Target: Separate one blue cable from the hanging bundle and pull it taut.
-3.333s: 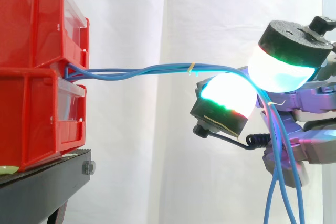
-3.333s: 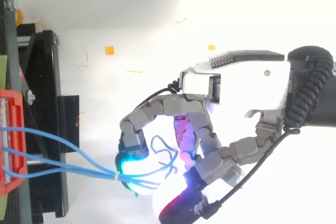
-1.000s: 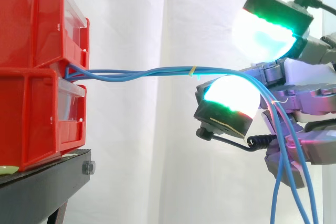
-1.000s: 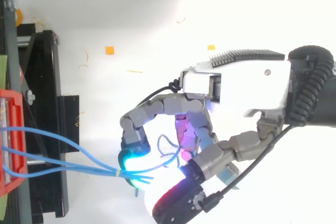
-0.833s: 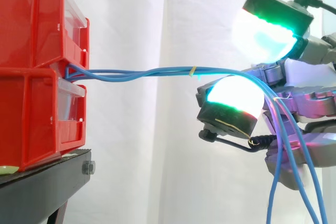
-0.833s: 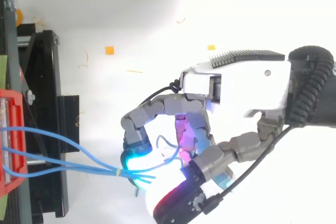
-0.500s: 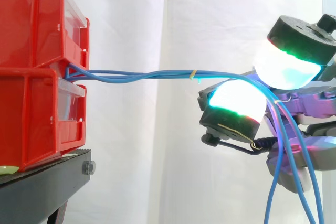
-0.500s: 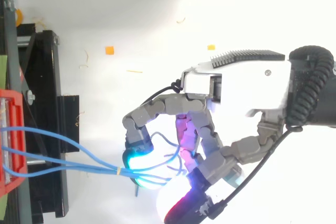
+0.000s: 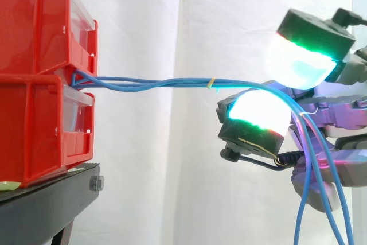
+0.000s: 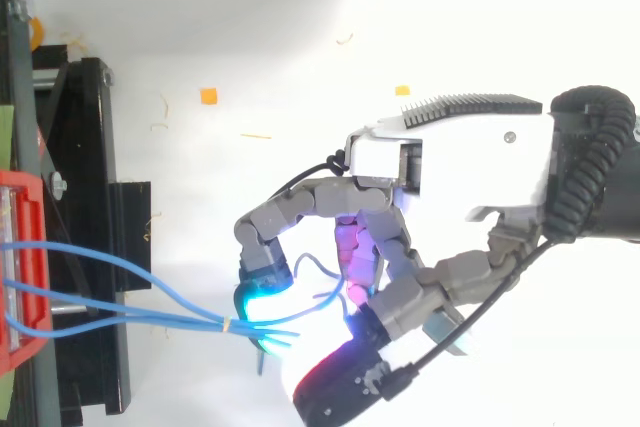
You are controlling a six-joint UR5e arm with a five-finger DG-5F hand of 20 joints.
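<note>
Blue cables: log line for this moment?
blue cables: bundled at yellow tie, run red bins to robot hand, then hang | robot hand: under bend | split: none seen

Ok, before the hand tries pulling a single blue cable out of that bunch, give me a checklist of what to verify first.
1. Anchoring of the blue cables at the red bins: ok, they come out between the two stacked bins.
2. One cable separated: not ok, a yellow band ties them into one bundle.
3. Firm hold of the hand on a cable: cannot tell.
4. Stretch from bins to hand unsnagged: ok, it runs nearly level through open air.
5. Slack beyond the hand: not ok, the cables hang down loose past it.
6. Bins seated on the black stand: ok.
</note>
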